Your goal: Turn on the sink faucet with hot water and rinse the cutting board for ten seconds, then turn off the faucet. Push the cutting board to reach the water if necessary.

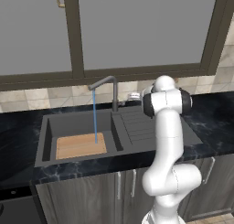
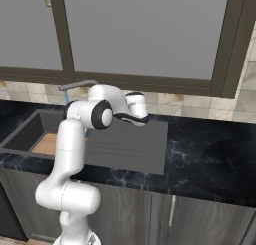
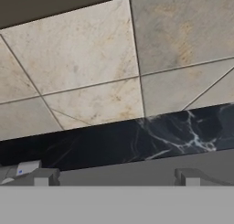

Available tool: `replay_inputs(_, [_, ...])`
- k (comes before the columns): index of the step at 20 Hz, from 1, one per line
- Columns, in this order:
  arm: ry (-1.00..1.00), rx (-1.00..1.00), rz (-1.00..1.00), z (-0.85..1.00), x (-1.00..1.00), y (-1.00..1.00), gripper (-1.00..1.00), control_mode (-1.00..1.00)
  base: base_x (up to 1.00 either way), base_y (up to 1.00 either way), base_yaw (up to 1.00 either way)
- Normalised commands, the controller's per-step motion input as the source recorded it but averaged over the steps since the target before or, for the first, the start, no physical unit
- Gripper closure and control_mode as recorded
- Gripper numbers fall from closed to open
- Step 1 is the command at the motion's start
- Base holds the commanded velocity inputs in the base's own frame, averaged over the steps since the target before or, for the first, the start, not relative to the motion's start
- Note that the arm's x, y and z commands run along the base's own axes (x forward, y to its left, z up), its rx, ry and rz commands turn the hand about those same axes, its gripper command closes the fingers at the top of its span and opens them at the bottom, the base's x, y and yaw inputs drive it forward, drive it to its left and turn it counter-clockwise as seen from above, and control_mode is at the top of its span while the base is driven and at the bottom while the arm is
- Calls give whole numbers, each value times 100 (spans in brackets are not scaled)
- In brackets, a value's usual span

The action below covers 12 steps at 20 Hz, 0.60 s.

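A: What is lying nearest, along the front?

B: Grey wood-grain cabinet doors (image 1: pixel 114 191) are running under the black marbled surface (image 1: pixel 18 145). The sink (image 1: pixel 45 141) is sitting sunk into that surface, its ribbed drainboard (image 2: pixel 125 144) stretching off to the side.

A: And the cutting board?

B: The cutting board (image 1: pixel 80 145) is lying flat on the basin floor, and the water (image 1: pixel 95 115) is falling in a thin blue stream straight onto its right part.

A: Farther back?

B: The sink faucet (image 1: pixel 112 90) is standing at the basin's rear rim, spout reaching over the basin. Behind it beige wall tiles (image 3: pixel 91 67) are rising to a dark-framed window (image 1: pixel 137 31).

A: Are the views differing?

B: The left base view is showing the whole board; in the right one the arm is covering most of it. The hand view is looking at tiles and marble, with the pincer (image 3: pixel 116 177) spread wide, gripping nothing. In the right base view it (image 2: pixel 142 120) is hovering over the drainboard's back edge.
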Motion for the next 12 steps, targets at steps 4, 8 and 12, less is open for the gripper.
replay_inputs(4, [0, 0, 0, -3, 0, 7, -100, -100, 0, 0, 0])
replay_inputs(8, [0, 0, 0, -1, 0, 6, -100, -100, 0, 0, 0])
replay_inputs(12, [0, 0, 0, -3, 0, 6, -100, -100, 0, 0, 0])
